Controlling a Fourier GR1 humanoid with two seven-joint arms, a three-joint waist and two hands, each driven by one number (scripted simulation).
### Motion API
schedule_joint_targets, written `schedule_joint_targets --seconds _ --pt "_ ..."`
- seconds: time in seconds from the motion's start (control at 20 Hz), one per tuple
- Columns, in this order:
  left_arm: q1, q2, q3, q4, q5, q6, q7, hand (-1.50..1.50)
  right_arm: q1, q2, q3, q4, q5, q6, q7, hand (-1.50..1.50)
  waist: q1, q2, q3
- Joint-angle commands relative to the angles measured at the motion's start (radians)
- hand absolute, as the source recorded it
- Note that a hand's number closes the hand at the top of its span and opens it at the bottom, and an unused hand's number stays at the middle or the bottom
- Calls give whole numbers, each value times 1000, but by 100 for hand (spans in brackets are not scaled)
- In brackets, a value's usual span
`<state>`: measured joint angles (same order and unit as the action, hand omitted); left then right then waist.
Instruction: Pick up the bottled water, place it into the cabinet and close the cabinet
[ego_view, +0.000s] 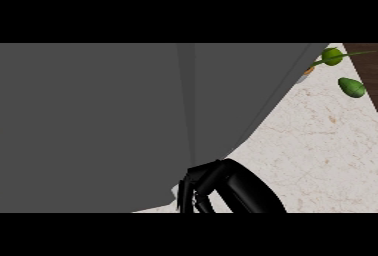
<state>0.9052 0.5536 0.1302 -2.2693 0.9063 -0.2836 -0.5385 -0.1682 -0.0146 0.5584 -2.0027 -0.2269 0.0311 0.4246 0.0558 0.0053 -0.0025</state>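
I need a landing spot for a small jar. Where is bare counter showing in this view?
The widest bare marble counter lies right of the grey cabinet, below the green leaves and above the right hand. A sliver shows left of the hand. The cabinet crowds the whole left and centre.

**Robot body: one black hand in view**

Only 1 body part visible: a hand (235, 187), glossy black w/ smooth rounded shell, faint grey highlights along its curves. Thin black fingers (193, 186), segmented look, pale glints on edges. No markings, cables or screws discernible. Forearm not visible.
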Motion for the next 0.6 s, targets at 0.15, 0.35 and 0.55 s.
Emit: schedule_joint_targets --seconds 0.15,0.35,0.55 --pt "71 -45 43 14 0 -109 -12 -150 -328 14 -260 271 -211 -8 -39 150 -6 -2 3" --pt "121 -43 181 4 114 -170 11 -150 -404 14 -348 385 -253 69 -42 150 -19 -4 3" --pt "116 -90 201 68 113 -237 13 -150 -491 -16 -403 532 -260 147 -72 150 -25 -4 3"
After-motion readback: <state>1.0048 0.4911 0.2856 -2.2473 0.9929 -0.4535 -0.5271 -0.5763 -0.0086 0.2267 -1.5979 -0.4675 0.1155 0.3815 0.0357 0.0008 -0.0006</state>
